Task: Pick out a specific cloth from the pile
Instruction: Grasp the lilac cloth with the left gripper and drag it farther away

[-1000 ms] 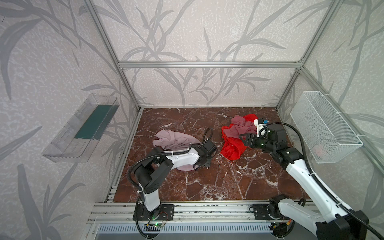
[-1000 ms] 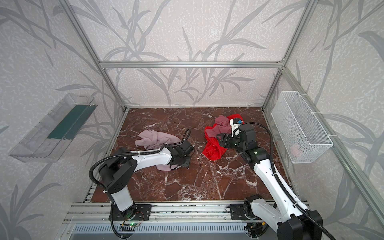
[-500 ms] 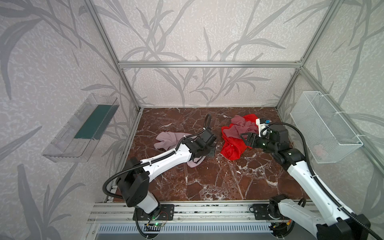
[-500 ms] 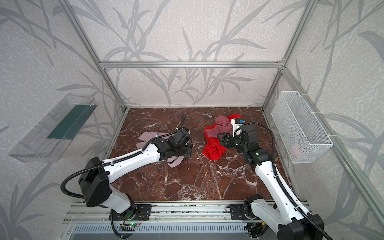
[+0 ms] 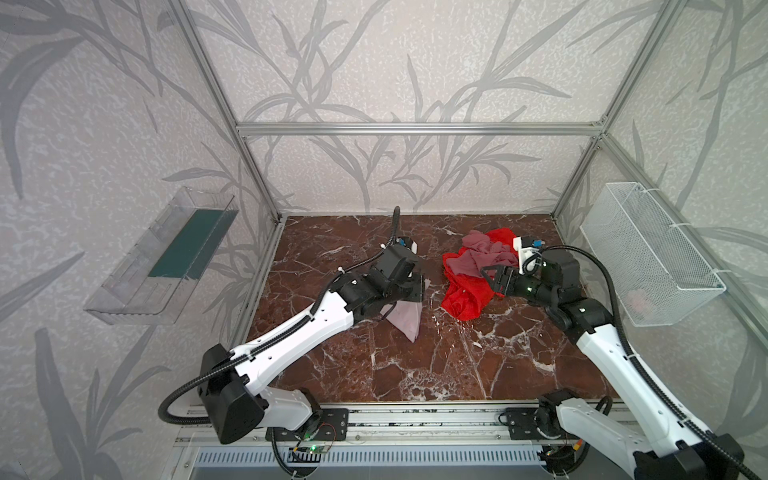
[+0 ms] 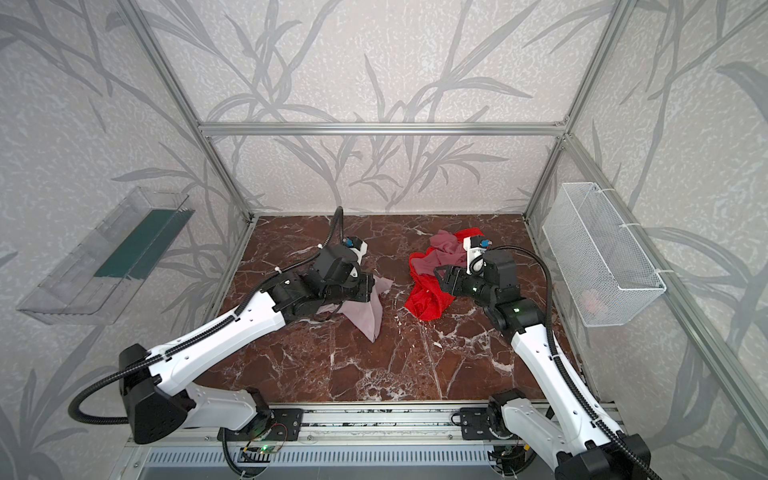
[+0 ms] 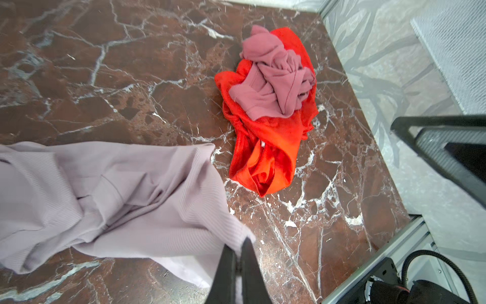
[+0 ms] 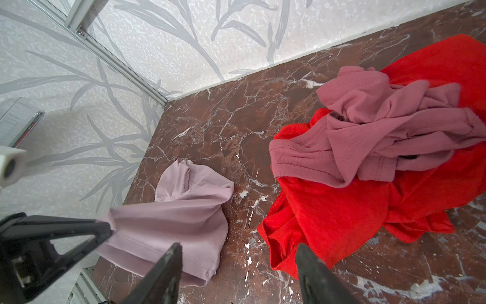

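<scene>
The left end effector (image 7: 238, 248) was shut tight on a corner of the cloth (image 7: 118, 189), so the left arm had it. The cloth hung from that pinch. Its long way ran from the grip down to the worktop (image 5: 415, 374), where its low end lay. It was apart from the pile (image 5: 465, 291), to the left of it in both top views. The right end effector (image 8: 238, 248) was wide and held nothing, near the pile.
</scene>
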Controlling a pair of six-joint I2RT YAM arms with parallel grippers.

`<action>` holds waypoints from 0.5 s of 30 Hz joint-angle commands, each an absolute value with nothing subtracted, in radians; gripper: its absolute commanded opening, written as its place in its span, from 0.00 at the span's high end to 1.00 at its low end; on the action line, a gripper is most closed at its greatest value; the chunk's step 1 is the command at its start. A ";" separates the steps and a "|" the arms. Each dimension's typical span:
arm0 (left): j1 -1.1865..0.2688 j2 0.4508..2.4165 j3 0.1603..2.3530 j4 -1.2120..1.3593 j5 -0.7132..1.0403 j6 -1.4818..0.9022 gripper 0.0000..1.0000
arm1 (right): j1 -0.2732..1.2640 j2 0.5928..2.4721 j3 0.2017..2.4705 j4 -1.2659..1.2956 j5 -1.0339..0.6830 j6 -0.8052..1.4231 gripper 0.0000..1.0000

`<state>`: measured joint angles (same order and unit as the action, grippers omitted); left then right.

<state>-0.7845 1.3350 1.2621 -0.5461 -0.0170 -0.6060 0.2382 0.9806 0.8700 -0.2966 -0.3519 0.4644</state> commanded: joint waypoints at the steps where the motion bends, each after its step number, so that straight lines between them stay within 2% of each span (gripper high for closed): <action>1: -0.738 1.272 1.244 -0.541 -0.018 -0.623 1.00 | 0.234 0.966 0.873 -0.282 -0.368 0.475 0.32; 15: -0.499 1.178 1.219 -0.531 -0.032 -0.564 1.00 | 0.234 0.989 0.881 -0.261 -0.376 0.488 0.32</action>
